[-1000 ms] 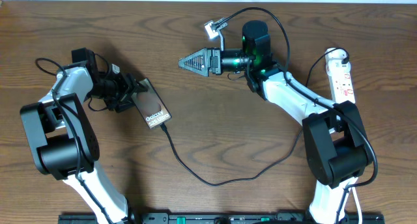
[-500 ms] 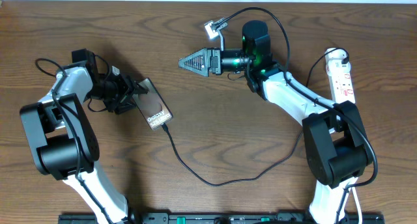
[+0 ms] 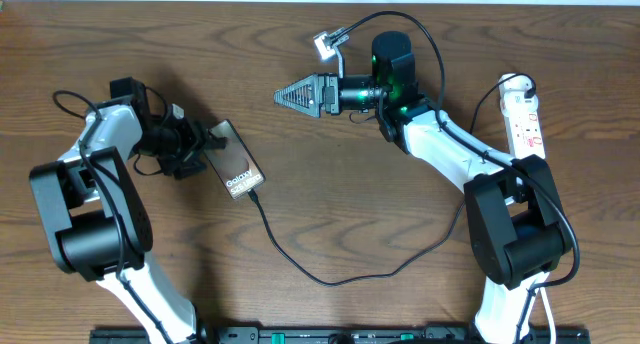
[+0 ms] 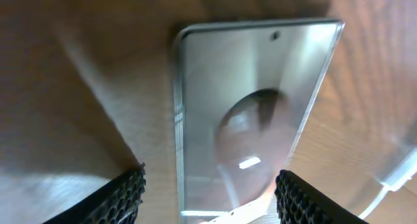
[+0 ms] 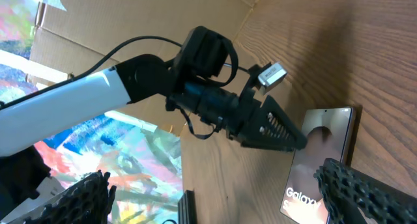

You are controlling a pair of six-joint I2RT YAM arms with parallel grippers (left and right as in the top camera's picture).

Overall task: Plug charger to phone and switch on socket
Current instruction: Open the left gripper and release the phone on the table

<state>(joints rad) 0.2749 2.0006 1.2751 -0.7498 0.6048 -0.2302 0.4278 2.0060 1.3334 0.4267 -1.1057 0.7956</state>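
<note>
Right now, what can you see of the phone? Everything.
The phone is a dark-brown slab with a glossy screen showing a dark oval and white Galaxy lettering. It lies flat and slantwise on the wooden table, a thin black cable meeting its lower end. The left pincer, open, sits at its upper end.

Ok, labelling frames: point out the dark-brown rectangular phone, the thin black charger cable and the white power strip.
Dark-brown rectangular phone (image 3: 236, 163), overhead view, screen middle.
Thin black charger cable (image 3: 335, 282), overhead view, lowest bend.
White power strip (image 3: 526, 114), overhead view, top face.
</note>
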